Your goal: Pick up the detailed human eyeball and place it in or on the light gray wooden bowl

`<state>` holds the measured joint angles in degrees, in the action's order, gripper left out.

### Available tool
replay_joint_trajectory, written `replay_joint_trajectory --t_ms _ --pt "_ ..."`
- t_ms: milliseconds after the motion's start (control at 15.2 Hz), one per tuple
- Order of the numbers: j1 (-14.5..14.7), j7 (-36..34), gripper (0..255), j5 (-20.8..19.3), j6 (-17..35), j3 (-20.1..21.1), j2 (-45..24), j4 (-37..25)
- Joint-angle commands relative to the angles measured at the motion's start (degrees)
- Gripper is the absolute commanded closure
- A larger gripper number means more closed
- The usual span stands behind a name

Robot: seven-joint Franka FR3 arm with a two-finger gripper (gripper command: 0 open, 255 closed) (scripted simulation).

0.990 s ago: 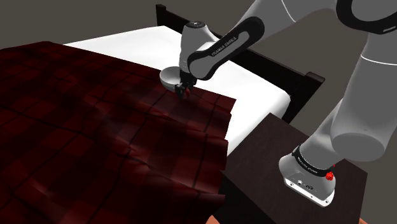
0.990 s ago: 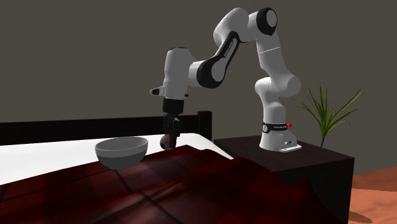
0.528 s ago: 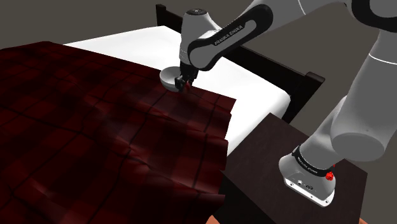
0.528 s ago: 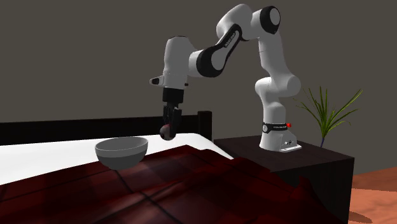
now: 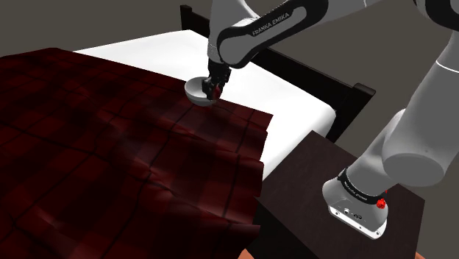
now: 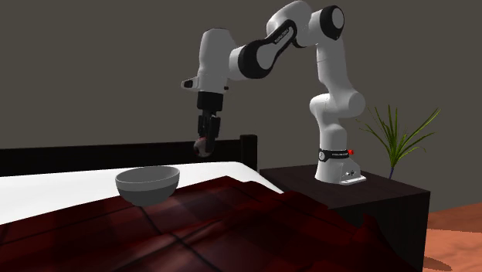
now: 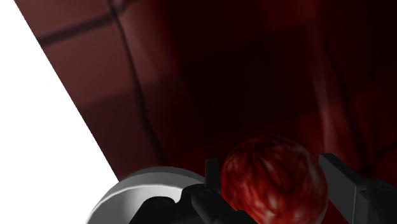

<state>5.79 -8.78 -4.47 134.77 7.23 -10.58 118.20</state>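
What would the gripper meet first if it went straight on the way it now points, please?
The gripper would most likely meet the dark red blanket, beside the grey bowl; the eyeball clasped in its fingers would touch first.

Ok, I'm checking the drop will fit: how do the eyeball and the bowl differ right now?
The eyeball is mottled dark red; the bowl is plain light grey. The eyeball is a closed ball, much smaller than the wide, open bowl. The eyeball hangs clasped in the gripper above the bed; the bowl rests on the bed. Both are round.
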Motion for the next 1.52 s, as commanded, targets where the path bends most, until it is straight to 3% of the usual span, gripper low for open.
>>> replay_joint_trajectory --t_ms 0,462,924,1452 --pt "-0.05 0.20 255 0.20 -1.25 0.04 0.66 -0.58" --pt "-2.85 5.58 255 0.26 -6.54 -1.87 -11.45 -18.12" --pt "-5.12 10.05 255 0.54 -14.86 -2.95 -25.66 -40.76" --pt "-5.09 9.83 255 0.30 -10.03 -3.10 -27.91 -38.17"
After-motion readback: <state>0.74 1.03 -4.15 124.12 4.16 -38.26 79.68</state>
